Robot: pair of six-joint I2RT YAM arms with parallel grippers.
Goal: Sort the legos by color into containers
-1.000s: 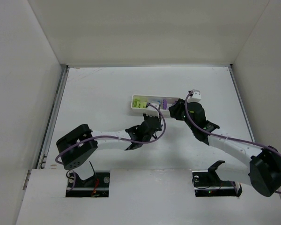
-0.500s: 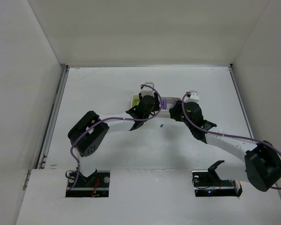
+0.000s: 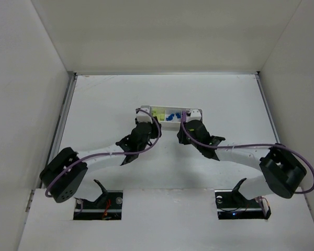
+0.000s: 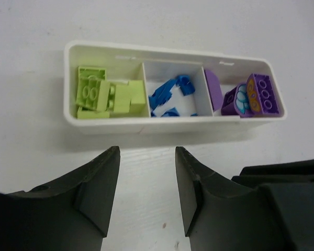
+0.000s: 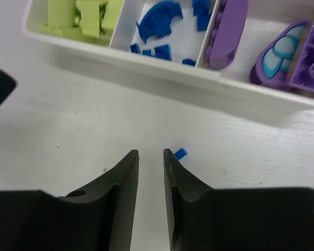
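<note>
White tray with colour-sorted legos, both pincers low in front of it

The white tray [image 4: 172, 124] lies on the worktop [image 4: 31, 31] with its long axis running left to right, just beyond both arms. Its left compartment holds lime-green bricks [image 4: 102, 97], the middle one blue pieces [image 4: 170, 94] and the right one purple bricks [image 4: 254, 94]. The left pincer [image 4: 146, 157] faces the tray's near wall with its fingers spread, holding nothing. The right pincer [image 5: 150, 157] has its fingers drawn close with a narrow gap between them, also holding nothing. One tiny blue piece [image 5: 181, 153] lies on the worktop just beside its right fingertip, outside the tray.
</note>
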